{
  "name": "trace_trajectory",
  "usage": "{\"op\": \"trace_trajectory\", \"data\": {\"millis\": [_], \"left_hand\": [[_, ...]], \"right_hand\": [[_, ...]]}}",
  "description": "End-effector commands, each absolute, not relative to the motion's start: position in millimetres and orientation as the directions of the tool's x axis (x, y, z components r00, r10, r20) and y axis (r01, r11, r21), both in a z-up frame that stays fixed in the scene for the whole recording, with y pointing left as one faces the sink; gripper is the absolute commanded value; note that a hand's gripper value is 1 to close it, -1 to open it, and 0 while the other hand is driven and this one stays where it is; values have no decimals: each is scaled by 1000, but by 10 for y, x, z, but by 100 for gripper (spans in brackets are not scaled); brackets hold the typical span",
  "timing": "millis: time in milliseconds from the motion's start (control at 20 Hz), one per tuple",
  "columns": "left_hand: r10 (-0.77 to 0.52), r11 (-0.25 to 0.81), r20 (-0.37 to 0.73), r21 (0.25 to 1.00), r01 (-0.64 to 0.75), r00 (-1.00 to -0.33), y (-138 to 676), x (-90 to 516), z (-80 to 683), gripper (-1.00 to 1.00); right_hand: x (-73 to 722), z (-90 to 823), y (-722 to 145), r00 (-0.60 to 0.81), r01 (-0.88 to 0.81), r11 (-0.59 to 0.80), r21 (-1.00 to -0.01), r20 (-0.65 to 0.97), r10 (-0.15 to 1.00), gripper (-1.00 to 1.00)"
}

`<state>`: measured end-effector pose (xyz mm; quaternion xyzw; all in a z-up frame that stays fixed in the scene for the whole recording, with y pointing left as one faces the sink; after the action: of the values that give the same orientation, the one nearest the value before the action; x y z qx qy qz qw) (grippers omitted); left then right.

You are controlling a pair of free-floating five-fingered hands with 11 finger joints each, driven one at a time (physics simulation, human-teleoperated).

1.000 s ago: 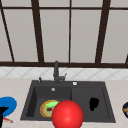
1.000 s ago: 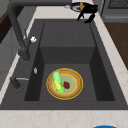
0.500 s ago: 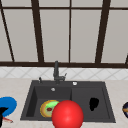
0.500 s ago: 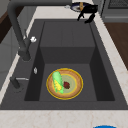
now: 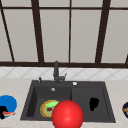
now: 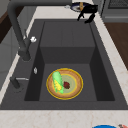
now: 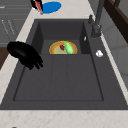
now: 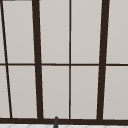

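Note:
My right hand (image 5: 93, 103) hangs open over the right basin of the dark sink (image 5: 107, 100), fingers pointing down and holding nothing. The right side view puts the right hand (image 7: 25, 55) by the sink's front rim (image 7: 15, 72), and the left side view has the right hand (image 6: 87, 11) at the far end. In the left basin lies a yellow plate (image 5: 45, 110) with a corn cob (image 6: 57, 82) and a small dark red piece (image 6: 66, 85). My left hand (image 5: 3, 110) is over a blue plate (image 5: 8, 102) on the left counter, holding a red-orange stick (image 5: 9, 114).
A big red ball (image 5: 67, 115) covers the sink's front edge in the front view. The faucet (image 5: 56, 71) stands behind the left basin. A dark plate (image 5: 125, 109) with something orange sits on the right counter. A window runs behind.

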<state>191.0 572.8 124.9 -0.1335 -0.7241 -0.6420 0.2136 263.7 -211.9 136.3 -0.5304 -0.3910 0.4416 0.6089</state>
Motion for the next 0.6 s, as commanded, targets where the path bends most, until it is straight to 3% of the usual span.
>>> {"op": "trace_trajectory", "data": {"millis": [0, 200, 550], "left_hand": [[-60, 135, 473, 876, 462, -879, 5761, 1991, 1105, 100], [-60, 154, 419, 901, 407, -906, 5781, 2081, 1103, 100], [-16, 192, 439, 883, 428, -898, 5764, 2113, 1215, 100]], "right_hand": [[2637, 1363, -2119, 304, -123, 47, -991, 8, 953, 0], [2637, 1363, -2119, 304, -123, 47, -991, 8, 953, 0], [2637, 1363, -2119, 304, -123, 47, -991, 8, 953, 0]]}}
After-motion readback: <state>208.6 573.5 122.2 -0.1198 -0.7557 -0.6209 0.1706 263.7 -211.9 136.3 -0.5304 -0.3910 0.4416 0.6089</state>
